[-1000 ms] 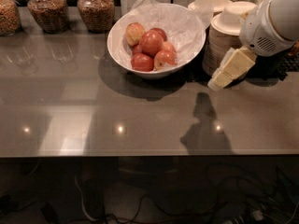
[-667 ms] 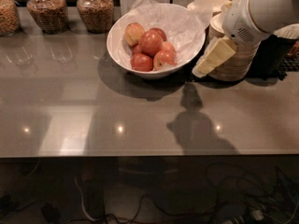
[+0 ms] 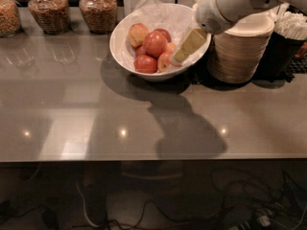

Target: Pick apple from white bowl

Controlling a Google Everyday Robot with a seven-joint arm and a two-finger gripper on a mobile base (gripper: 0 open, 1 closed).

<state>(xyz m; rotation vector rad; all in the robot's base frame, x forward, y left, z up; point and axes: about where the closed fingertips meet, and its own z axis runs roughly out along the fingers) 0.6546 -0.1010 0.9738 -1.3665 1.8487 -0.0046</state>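
Note:
The white bowl stands at the back middle of the grey counter, lined with crinkled white paper. It holds several apples. The largest, mostly red apple lies in the middle. A paler yellow-orange apple lies to its left, and smaller red apples lie in front. My gripper reaches in from the upper right on the white arm. Its beige fingers hang over the bowl's right side, just right of the red apple, above a smaller apple.
Three glass jars of grain stand along the back left. A stack of beige disposable bowls stands right of the white bowl, beside a dark cup of white items. The counter's front edge runs below.
The arm has swung left and back from over the beige bowl stack, and the gripper now hangs over the white bowl's right side.

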